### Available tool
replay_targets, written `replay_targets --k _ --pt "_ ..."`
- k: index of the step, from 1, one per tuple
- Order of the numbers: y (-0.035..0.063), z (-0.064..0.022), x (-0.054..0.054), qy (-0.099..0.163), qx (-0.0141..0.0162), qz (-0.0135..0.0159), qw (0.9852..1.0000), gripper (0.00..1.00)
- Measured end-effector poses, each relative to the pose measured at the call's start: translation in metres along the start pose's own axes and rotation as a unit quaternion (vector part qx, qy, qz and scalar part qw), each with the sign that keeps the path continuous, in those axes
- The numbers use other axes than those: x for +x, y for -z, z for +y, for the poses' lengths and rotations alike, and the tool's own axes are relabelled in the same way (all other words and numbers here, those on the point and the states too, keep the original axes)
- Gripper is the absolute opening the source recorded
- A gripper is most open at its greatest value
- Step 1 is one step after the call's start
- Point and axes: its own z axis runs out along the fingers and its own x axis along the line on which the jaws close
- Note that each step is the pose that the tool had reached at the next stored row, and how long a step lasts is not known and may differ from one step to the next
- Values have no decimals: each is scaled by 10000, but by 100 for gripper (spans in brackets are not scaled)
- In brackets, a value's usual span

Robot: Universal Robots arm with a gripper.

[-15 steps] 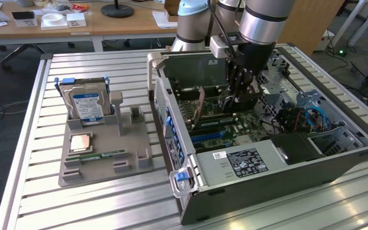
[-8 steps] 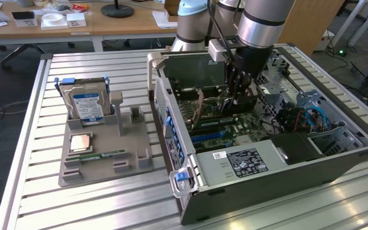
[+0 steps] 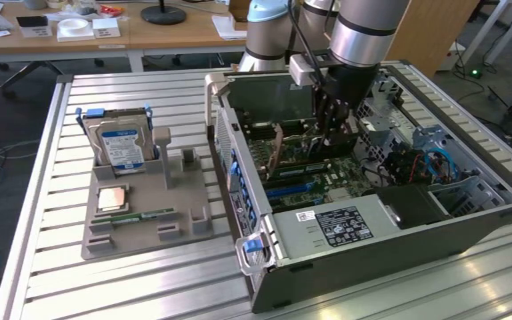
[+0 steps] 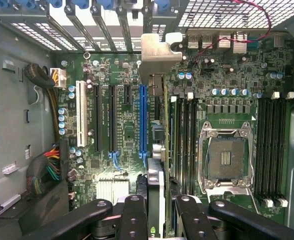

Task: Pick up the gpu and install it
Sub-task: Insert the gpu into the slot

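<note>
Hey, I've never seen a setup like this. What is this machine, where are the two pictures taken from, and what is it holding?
It is a robot arm ending in a two-fingered gripper. The exterior view comes from a camera off the arm: the arm reaches into an open computer case lying on a slatted metal table. On that view's left, a grey holder carries a hard drive and a RAM stick. The wrist view looks past the gripper onto the motherboard. The gripper is shut on the gpu, seen edge-on.
</note>
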Motion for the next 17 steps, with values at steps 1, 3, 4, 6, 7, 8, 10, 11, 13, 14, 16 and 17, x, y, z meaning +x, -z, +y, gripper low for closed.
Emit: replay_targets --k 1,3,4,6,7,8,10,11,13,14,16,17 --pt "0 2 0 0 0 0 10000 26" --pt "-3 2 0 0 0 1 10000 26" --pt "-5 2 0 0 0 0 10000 26" --pt "-16 2 0 1 1 -1 10000 26" --pt "-21 3 0 0 0 1 10000 26" --pt "-27 3 -1 0 0 1 10000 26" --pt "-30 3 -1 0 0 2 10000 26" --pt "-31 3 -1 0 0 2 10000 26" --pt "-32 3 -1 1 0 1 10000 26" --pt "-33 3 -2 1 0 1 10000 26" --pt "-38 6 -2 0 1 0 10000 26" --pt "-44 9 -2 -1 1 0 10000 26"
